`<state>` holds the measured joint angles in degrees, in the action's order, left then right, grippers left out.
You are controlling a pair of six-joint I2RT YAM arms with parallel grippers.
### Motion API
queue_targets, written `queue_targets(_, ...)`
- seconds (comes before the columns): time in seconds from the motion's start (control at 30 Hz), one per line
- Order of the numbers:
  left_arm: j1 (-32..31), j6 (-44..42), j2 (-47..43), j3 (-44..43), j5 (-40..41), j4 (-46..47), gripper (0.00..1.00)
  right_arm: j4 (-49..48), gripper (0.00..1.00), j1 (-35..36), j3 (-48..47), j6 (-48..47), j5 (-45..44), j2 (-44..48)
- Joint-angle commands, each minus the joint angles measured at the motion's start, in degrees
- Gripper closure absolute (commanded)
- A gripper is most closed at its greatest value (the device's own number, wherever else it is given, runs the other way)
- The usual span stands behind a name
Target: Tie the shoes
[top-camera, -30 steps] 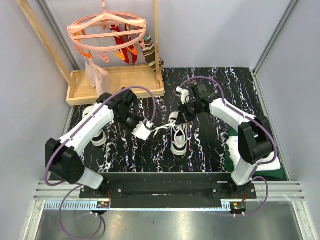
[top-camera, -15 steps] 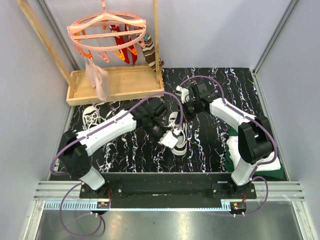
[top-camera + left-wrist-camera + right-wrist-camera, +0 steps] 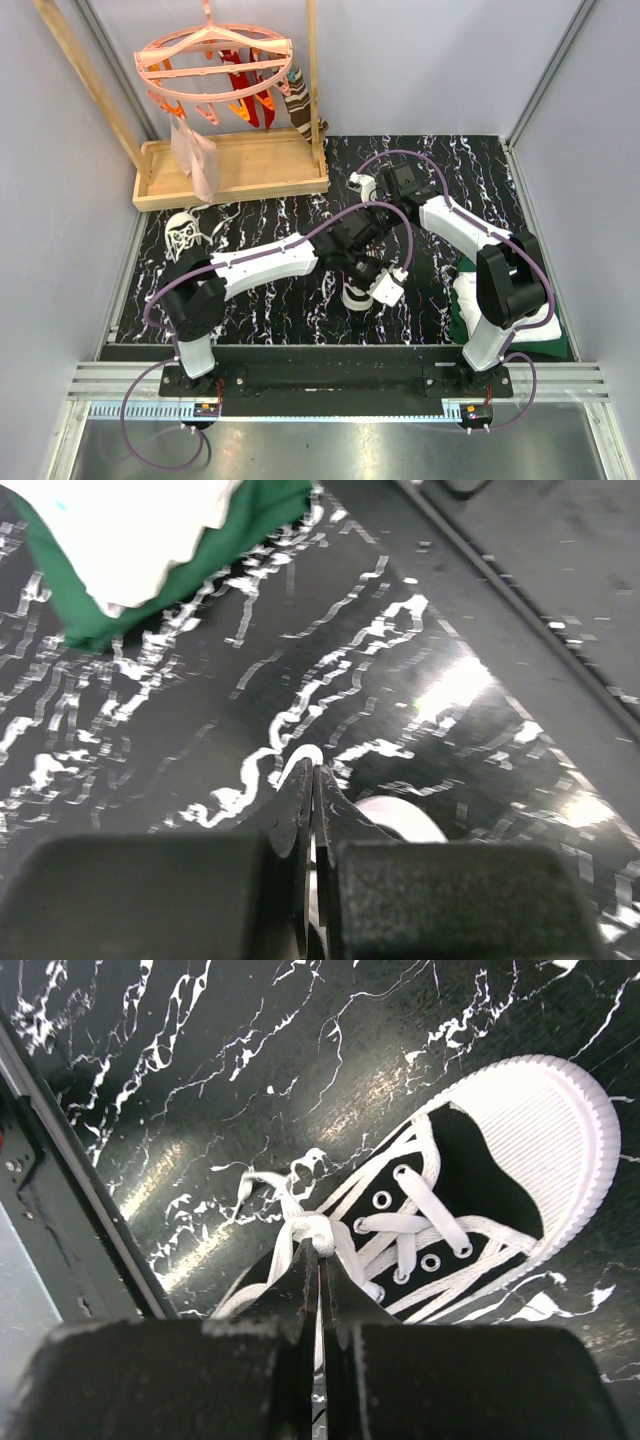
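Across goes the left arm: a second ago it was out to the left of the middle shoe, and now it reaches right over that shoe, with the left gripper low above the marbled table on the shoe's right side. The shoe itself hasn't budged. It sits mid-table, toe towards the near edge, mostly hidden from above under the left arm, with only its white toe end peeking out. The laces are threaded but loose, and they gather into a bunch right at the tips of the right gripper. Those fingers are pressed tight together and look to be nipping that bunch. The left fingers are clamped flat together too. A white sliver shows at their tips, but it could be lace or marbling, so it's impossible to call. The second shoe lies well apart at the far left edge. A green-and-white cloth sits near the left gripper, and a wooden tray stands at the back left.
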<state>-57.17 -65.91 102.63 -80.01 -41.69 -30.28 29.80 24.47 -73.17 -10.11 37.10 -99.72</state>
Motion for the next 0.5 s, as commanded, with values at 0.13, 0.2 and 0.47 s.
queue_targets(0.13, -0.6, -5.6, 1.9, 4.2, -1.6, 13.4, 1.0, 0.6, 1.0, -0.7, -2.9, -6.5, 1.7, -1.1)
queue_targets(0.2, -0.5, -7.3, 1.9, 5.3, -1.6, 14.8, 1.0, 0.7, 1.0, -0.7, -2.8, -7.2, 1.7, -1.4)
queue_targets(0.47, -0.5, -13.2, 3.0, 4.0, -2.8, 11.6, 0.91, 1.2, 1.0, -1.1, -2.2, -8.8, 2.6, -1.0)
